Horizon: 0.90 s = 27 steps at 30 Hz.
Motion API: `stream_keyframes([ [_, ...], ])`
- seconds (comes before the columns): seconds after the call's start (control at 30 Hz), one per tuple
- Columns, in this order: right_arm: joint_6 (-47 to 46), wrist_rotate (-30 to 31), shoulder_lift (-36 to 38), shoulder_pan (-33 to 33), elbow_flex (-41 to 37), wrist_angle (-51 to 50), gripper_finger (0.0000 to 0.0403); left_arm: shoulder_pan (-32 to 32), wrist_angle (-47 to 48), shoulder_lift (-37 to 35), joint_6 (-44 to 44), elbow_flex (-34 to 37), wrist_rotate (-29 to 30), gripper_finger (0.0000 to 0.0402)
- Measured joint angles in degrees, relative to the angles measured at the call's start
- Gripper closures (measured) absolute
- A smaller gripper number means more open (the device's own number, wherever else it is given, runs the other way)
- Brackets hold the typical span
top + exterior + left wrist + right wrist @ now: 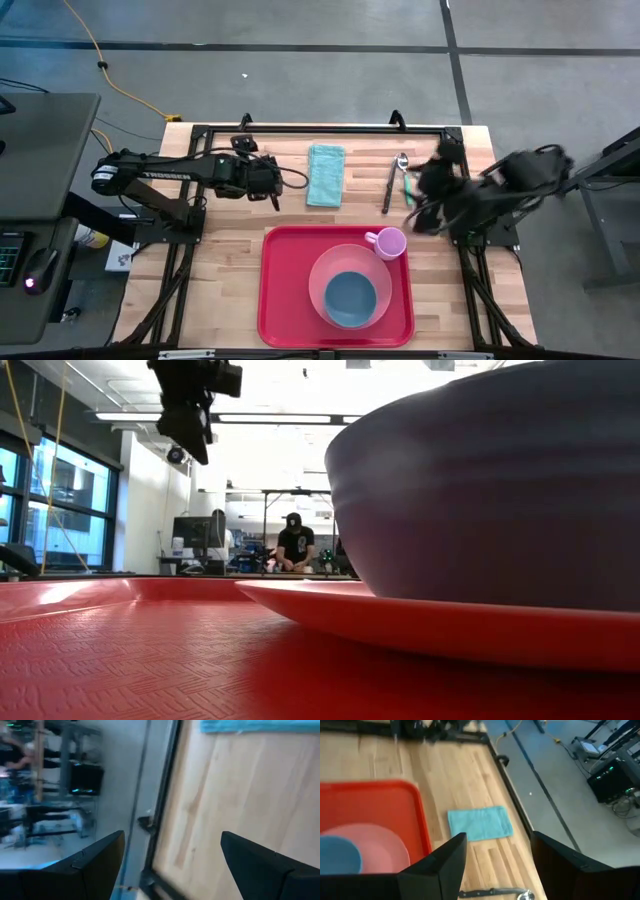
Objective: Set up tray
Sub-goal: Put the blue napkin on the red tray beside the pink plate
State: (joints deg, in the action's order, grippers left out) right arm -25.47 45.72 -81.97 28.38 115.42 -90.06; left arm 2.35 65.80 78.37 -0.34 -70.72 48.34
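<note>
Right gripper (420,212), a dark two-finger pincer, hovers with its jaws parted and empty above the wooden table's (225,270) right side, well above and behind the lilac plastic cup (389,243). Nearest the front edge lies the large bright red rectangular plastic tray (283,300), already carrying a round pink plate (322,275), a blue bowl (349,298) and the cup. Farther back, off the tray, rest a dark-handled knife (388,187), a green-handled spoon (405,175) and a folded teal cloth (325,175). Likely next: cutlery; approach it low and squarely along the handle. Left gripper (272,184) is moving, released, beside the cloth.
</note>
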Motion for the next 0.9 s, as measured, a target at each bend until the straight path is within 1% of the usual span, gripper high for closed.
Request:
stream_keyframes([
  [0.1, -0.03, 0.07, 3.37, 0.0, 0.0, 0.04, 0.0202, 3.88, -5.67, 0.07, 1.98, 1.74, -9.03, 0.0039],
  [0.23, 0.25, -0.31, 5.96, 0.02, -0.02, 0.03, 0.0202, 10.12, -14.5, 0.07, 4.93, 4.23, -18.13, 0.0039],
  [0.37, 1.08, -1.67, 6.79, 0.02, -0.07, 0.04, 0.0202, 17.01, -27.4, -0.01, 8.25, 6.81, -35.78, 0.0039],
  [0.47, 2.24, -3.31, 6.71, 0.02, -0.09, 0.04, 0.0202, 21.24, -35.05, -0.42, 9.32, 7.89, -44.15, 0.0039],
  [0.57, 3.1, -4.29, 6.51, 0.02, -0.09, 0.07, 0.0202, 24.57, -39.25, -0.87, 8.35, 9.65, -49.36, 0.0039],
  [0.7, 3.91, -4.3, 6.6, 0.04, -0.09, 0.04, 0.0202, 29.7, -42.37, -3.67, 4.23, 12.57, -51.78, 0.0039],
  [0.8, 4.81, -4.29, 6.66, 0.04, -0.09, 0.04, 0.0202, 34.13, -45.6, -7.23, 0.91, 17.23, -54.12, 0.0039],
  [0.9, 5.17, -4.29, 6.66, 0.04, -0.09, 0.04, 0.0202, 37.91, -55.02, -12.0, -3.46, 24.25, -58.5, 0.0039],
])
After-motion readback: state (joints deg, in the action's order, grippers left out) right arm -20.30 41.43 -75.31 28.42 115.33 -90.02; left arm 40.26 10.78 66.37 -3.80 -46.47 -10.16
